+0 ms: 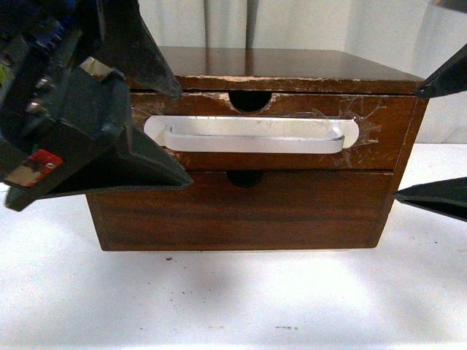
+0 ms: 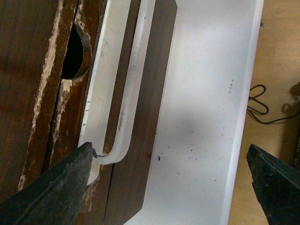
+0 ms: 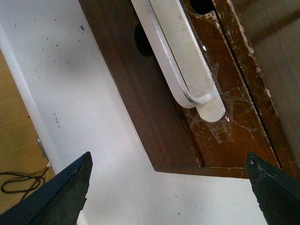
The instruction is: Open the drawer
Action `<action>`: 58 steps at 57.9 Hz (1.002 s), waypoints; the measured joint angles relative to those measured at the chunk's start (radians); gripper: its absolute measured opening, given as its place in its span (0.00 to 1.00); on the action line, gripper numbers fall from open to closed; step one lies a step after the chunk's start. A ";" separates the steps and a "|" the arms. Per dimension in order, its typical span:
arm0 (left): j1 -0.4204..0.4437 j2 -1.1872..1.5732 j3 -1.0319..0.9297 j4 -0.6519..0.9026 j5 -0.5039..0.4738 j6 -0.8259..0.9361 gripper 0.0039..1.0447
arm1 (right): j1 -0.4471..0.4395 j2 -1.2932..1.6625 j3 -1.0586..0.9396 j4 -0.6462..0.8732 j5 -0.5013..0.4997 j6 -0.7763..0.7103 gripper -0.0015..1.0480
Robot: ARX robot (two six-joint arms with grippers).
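The drawer (image 1: 372, 149) is the upper one of a small wooden chest, dark brown and scratched, and it sits shut. Its long white bar handle (image 1: 255, 137) is held by clear tape below a half-round notch (image 1: 250, 100). My left gripper (image 1: 184, 138) is open and straddles the handle's left end. In the left wrist view, one fingertip (image 2: 86, 152) sits right at the bend of the handle (image 2: 133, 79). My right gripper (image 1: 406, 144) is open at the chest's right edge. The right wrist view shows the handle's right end (image 3: 187, 70) and the taped drawer front (image 3: 234, 126) beyond the open gripper (image 3: 168, 159).
A plain handleless lower drawer (image 1: 241, 211) sits under the upper one. The chest stands on a white table (image 1: 233, 299). The table's edge (image 2: 243, 117) and the floor with cables (image 2: 260, 105) show in the left wrist view.
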 joint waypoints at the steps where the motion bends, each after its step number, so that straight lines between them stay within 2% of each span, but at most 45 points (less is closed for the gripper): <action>1: -0.001 0.006 0.002 0.003 -0.002 -0.001 0.94 | 0.001 0.003 0.000 0.001 0.000 0.001 0.91; 36: -0.018 0.140 0.039 0.025 -0.060 -0.002 0.94 | -0.012 0.021 0.000 0.018 -0.029 0.002 0.91; 58: -0.009 0.150 0.040 0.028 -0.050 0.016 0.94 | 0.064 0.117 0.021 0.088 0.021 0.029 0.91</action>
